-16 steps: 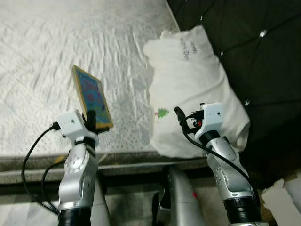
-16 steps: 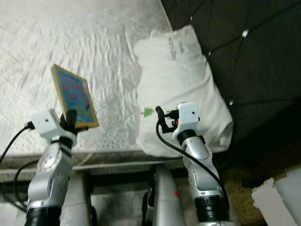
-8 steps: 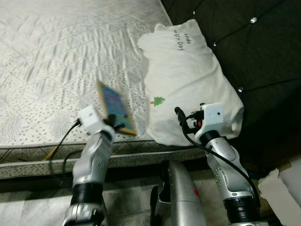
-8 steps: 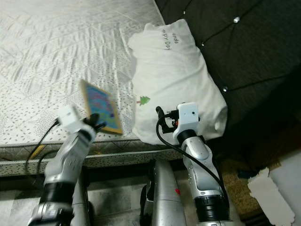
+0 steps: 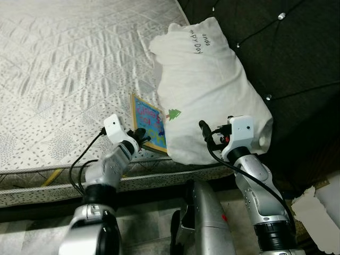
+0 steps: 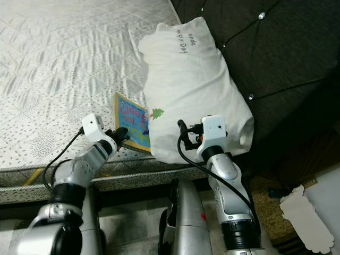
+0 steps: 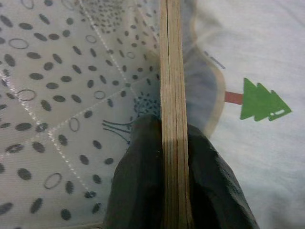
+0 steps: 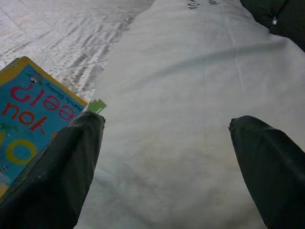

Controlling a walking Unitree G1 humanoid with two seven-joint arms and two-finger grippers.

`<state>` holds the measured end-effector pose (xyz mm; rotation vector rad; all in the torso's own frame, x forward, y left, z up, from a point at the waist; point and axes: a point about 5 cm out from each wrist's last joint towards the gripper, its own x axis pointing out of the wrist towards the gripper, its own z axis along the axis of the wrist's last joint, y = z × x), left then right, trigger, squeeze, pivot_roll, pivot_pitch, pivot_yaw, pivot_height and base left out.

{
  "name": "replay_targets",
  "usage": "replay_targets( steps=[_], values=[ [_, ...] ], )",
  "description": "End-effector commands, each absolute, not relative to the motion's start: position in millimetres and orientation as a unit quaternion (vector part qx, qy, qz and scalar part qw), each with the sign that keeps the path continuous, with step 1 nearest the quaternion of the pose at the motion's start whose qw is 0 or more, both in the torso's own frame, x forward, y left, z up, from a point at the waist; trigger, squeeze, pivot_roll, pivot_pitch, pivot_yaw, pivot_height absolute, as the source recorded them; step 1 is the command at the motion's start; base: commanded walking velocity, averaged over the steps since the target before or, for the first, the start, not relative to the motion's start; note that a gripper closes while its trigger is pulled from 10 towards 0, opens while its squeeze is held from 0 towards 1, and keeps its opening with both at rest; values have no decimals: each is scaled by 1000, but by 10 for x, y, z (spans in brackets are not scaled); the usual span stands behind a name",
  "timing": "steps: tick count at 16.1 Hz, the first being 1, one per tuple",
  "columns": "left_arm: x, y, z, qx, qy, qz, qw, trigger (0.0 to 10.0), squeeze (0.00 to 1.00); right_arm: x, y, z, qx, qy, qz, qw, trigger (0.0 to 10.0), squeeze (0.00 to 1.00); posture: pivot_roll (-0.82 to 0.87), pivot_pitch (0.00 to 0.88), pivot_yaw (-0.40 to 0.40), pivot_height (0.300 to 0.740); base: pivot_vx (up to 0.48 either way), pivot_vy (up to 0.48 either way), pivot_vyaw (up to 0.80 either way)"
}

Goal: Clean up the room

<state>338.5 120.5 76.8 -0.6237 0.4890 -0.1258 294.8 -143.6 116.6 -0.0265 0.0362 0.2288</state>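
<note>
I have the left gripper (image 5: 141,134) clamped on a picture book (image 5: 149,122), its fingers (image 7: 143,176) pressed to both covers, holding it on edge above the mattress (image 5: 64,69). Just beyond those fingers the book's far cover meets the white pillow (image 5: 207,85). This looks like the setting-down step; next I should lay the book down and let go. The right gripper (image 6: 186,135) hovers wide open and empty over the pillow, ahead of the dark tufted headboard (image 5: 287,48).
</note>
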Motion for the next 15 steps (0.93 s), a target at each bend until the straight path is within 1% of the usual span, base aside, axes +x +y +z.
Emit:
replay_targets(
  steps=[1,2,3,5,8,11,15],
  values=[
    [3358,1146,671,-301,269,-66,912,10000,573,2939,-1510,1175,-19,18,102,994,10000,0,-17,108,-124,542,0,0,0],
    [3359,1149,666,-301,272,-67,912,10000,573,2938,-1511,1175,-19,18,101,995,10000,0,-17,108,-124,542,0,0,0],
    [3375,1180,658,-300,275,-70,911,10000,1000,2941,-1518,1180,-20,18,100,995,10000,0,-20,108,-126,542,0,0,0],
    [3406,1267,659,-281,275,-65,917,10000,1000,2951,-1522,1186,-22,17,100,995,10000,0,-19,107,-127,542,0,0,0],
    [3495,1543,718,-241,258,-38,935,10000,1000,2986,-1501,1195,-21,14,101,995,10000,0,-9,97,-126,542,0,0,0],
    [3545,1806,791,-220,238,-3,946,10000,1000,3036,-1466,1215,-18,9,102,995,10000,0,4,75,-122,542,0,0,0],
    [3525,1905,785,-196,237,12,952,10000,1000,3088,-1448,1228,-17,2,101,995,10000,0,13,53,-113,542,0,0,0]
  ],
)
